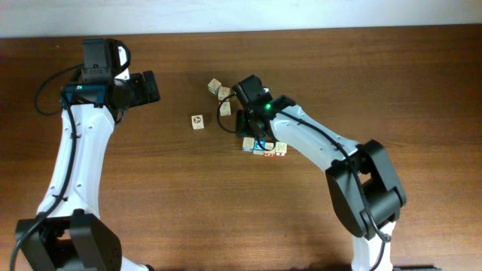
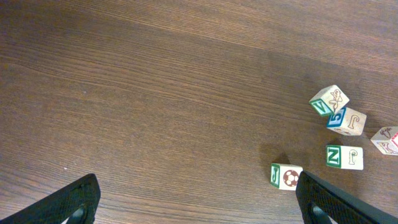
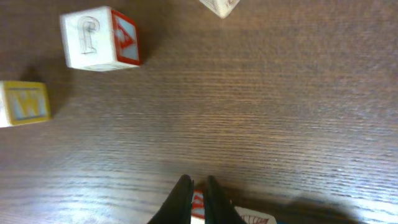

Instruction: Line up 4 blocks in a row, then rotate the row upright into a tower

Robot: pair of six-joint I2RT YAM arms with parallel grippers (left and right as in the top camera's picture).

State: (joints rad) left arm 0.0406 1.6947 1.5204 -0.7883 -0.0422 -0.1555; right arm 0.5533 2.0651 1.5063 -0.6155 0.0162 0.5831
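Overhead first: L gripper point(image 1: 149, 86) sat wide open, well apart from the blocks point(image 1: 263, 147), prob. parked to leave the other arm room. R gripper point(image 1: 254, 135) pointed down at a short row of them mid-table. Three more lay clustered near its wrist, w/ a loner point(image 1: 197, 121) off toward the L arm.

L wrist: fingers point(image 2: 74, 202) were spread to the frame corners w/ only bare table point(image 2: 155, 93) between. The ball block point(image 2: 286, 176) lay just beside one finger, untouched.

R wrist: jaws were pinched nearly together, tips down at a red-marked block point(image 3: 247, 218). Pinching it or just touching, couldn't tell. Narrow tips prob. suited nudging a corner round. A-block point(image 3: 99, 38) and W-block point(image 3: 25, 102) lay apart.
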